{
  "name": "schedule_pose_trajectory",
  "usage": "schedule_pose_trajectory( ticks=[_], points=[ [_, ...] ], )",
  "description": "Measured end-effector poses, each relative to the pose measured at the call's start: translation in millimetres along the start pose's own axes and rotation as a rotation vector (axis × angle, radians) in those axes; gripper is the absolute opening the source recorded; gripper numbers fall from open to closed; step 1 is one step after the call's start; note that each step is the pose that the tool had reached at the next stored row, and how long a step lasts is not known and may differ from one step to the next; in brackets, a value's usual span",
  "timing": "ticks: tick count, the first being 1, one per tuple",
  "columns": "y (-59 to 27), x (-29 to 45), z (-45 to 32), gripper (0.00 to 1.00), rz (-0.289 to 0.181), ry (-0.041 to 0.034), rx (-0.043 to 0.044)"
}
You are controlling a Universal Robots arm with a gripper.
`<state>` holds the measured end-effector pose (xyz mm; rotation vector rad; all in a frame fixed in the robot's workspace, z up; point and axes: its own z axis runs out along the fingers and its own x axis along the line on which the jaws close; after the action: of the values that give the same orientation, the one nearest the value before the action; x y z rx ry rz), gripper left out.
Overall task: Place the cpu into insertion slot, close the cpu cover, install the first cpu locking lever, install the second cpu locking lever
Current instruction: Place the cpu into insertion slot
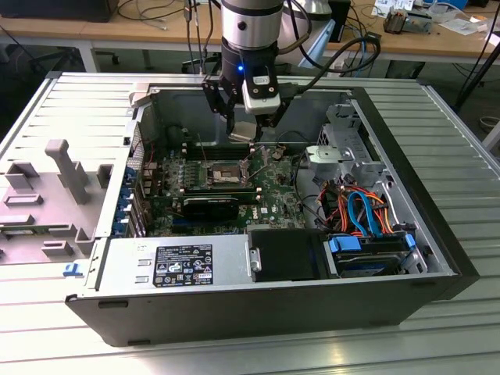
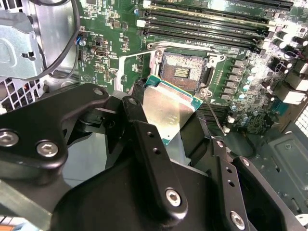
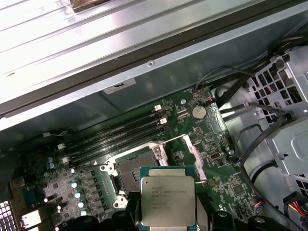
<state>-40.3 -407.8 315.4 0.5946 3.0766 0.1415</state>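
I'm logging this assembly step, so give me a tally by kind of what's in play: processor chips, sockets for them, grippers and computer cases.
cpu: 1
insertion slot: 1
gripper: 1
computer case: 1
Total: 4

1 small flat square silver-topped cpu (image 3: pixel 167 202), 1 square dark silver-rimmed insertion slot (image 2: pixel 185 72), several long narrow black memory slots (image 2: pixel 207 26), 1 black expansion card (image 1: pixel 211 207), 1 grey metal power supply box (image 1: pixel 176 266).

I get the exterior view from high up, angled down into the whole open computer case (image 1: pixel 234 301), with the arm (image 1: pixel 250 31) at its far wall. Both wrist views sit close over the motherboard (image 2: pixel 110 53), facing down. They share the cpu (image 2: pixel 166 108) (image 3: pixel 167 202) and the insertion slot (image 2: pixel 185 72) (image 3: pixel 132 168).
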Motion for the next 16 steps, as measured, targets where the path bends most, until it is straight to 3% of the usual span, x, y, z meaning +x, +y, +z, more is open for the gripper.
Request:
schedule_pose_trajectory(
  ticks=[9, 16],
  points=[
    [0.0, 0.0, 0.2, 0.55, 0.019, -0.0017, -0.0002],
    [-0.1, 0.0, 0.6, 0.55, 0.062, -0.0056, -0.0008]
  ],
)
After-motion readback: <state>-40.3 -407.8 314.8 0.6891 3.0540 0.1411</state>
